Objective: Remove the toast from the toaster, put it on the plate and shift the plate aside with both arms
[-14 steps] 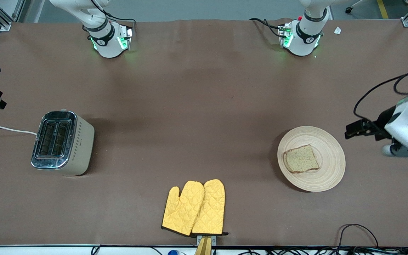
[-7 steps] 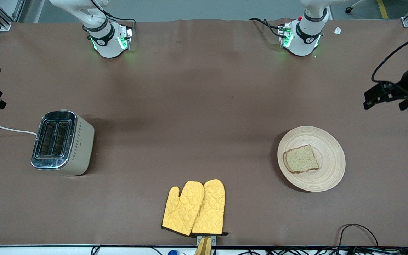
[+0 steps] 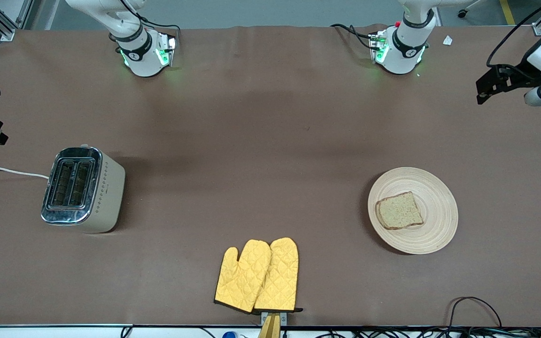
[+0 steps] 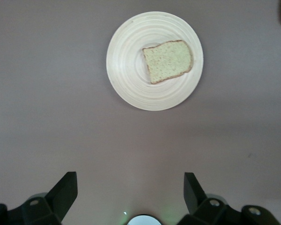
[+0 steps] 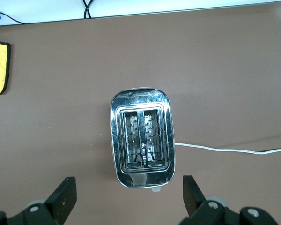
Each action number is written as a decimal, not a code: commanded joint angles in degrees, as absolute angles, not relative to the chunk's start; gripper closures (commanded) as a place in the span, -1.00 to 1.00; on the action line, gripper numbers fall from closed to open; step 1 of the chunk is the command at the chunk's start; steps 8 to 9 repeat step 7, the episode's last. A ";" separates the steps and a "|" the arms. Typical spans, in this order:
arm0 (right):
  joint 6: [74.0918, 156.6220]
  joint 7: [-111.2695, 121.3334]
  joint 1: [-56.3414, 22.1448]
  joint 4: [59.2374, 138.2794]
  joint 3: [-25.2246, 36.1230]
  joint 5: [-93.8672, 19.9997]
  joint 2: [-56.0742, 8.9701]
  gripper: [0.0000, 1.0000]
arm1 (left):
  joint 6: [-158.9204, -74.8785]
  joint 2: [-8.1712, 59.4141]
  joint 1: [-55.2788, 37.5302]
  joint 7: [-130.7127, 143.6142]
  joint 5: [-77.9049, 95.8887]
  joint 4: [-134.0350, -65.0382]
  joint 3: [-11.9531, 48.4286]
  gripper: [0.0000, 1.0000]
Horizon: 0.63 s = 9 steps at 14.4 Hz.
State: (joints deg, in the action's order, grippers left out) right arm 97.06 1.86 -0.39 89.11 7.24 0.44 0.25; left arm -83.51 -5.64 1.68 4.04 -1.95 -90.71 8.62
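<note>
Toast on plate, toaster empty, both grippers up and clear.

The toast lies flat on the plate at the frame's lower right, rounded top toward the yellow mitts, its long axis running roughly across the picture. The toaster sits at mid-left. The left gripper and right gripper both have their fingers spread and hold nothing. The task looks finished; any further nudge should push the plate's rim level.

A: The toast is pale tan, speckled, with a dark crust; the plate is pale wood with ring grain.

B: Quilted yellow oven mitts; cream toaster, chrome top.
</note>
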 commanded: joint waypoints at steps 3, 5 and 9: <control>97.21 2.46 0.88 90.09 6.50 0.70 1.41 -1.00 | -84.82 -5.12 2.11 3.43 -0.35 -89.23 7.29 -1.00; 97.21 2.46 1.14 90.09 6.50 0.70 1.41 -1.00 | -83.85 -4.04 2.20 3.43 -0.18 -87.80 7.38 -1.00; 97.03 2.55 1.23 90.17 6.50 0.70 1.41 -1.00 | -83.85 -3.96 2.02 3.78 -0.18 -87.89 7.38 -1.00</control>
